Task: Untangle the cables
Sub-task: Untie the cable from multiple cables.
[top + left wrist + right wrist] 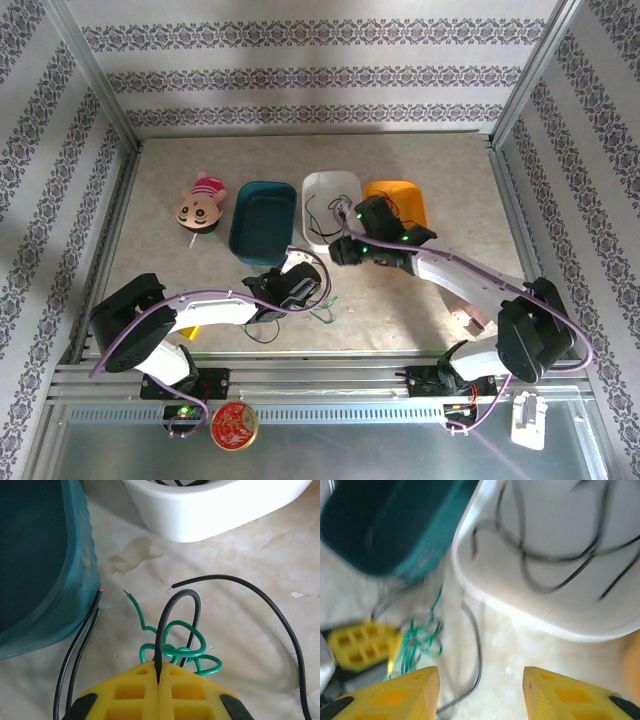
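Roughly midway, I judge. The teal bin (pixel 265 185) looks empty, while the white bin (pixel 330 176) at its three o'clock already holds loose black cables (pixel 555 559), seen close in the right wrist view past the wide-open right gripper (pixel 481 680). The left wrist view sharpens what remains. There the left gripper (pixel 158 672) pinches a black cable (pixel 184 592) arching over a knotted green cable (pixel 169 649), on the table at the teal bin's five o'clock.

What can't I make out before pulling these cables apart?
Left wrist: left gripper hides the green cable's lower loops; black cables leave the bottom edge.
Right wrist: blur smears the cables inside the white bin.
Top: table tangle too small to trace.
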